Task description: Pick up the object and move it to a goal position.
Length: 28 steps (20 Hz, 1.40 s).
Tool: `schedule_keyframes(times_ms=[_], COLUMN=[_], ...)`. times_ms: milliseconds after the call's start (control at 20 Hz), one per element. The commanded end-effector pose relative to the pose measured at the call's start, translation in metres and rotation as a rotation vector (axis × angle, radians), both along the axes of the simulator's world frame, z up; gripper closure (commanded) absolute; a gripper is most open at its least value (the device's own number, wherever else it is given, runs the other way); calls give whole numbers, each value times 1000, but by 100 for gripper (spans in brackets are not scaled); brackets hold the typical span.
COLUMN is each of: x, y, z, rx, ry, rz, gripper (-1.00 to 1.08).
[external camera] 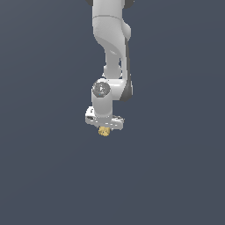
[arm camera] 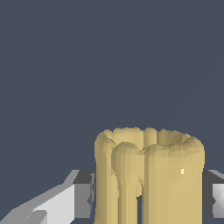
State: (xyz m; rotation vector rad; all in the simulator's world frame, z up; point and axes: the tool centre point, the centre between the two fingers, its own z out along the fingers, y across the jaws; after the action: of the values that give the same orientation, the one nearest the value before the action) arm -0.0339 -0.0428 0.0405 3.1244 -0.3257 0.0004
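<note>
1. A white Franka arm (external camera: pixel 110 39) reaches down against a plain dark grey-blue background, wrist pointing straight down. No goal marker shows in either view.

2. The end effector (external camera: pixel 104 128) sits at the arm's lowest point. Directly beneath it, between its fingers, is the object (external camera: pixel 104 131), a small tan-yellow, bumpy block, much narrower than the end effector's white body.

3. In the wrist view the object (arm camera: pixel 148 175) fills the space between the fingers. One dark finger pad (arm camera: pixel 83 194) lies just beside one flank, and the opposite pad (arm camera: pixel 212 192) appears pressed against the other. The end effector looks closed on the object, though a thin dark sliver at the first pad leaves full contact on that side uncertain.

4. Whether the object rests on a surface or hangs in the air cannot be told; no shadow or edge shows below it.

5. Judged step: carrying the object toward the goal.

6. To do this well, keep the grip firm and even, since the ridged, uneven sides could let the object twist between flat pads.

7. Move smoothly with the wrist vertical, avoiding jerks.
</note>
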Motion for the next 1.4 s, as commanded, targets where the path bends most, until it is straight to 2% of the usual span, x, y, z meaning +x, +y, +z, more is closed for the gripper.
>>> schedule_keyframes(times_ms=[0,400,700,1000,1350], x=[0,0,-2,-4,-9], y=[1,0,5,14,30], z=[-1,2,21,61,131], rx=[0,0,0,0,-1], ry=[0,0,0,0,0], rz=[1,-1,-1,-1,0], gripper=[108,108,108,108,108])
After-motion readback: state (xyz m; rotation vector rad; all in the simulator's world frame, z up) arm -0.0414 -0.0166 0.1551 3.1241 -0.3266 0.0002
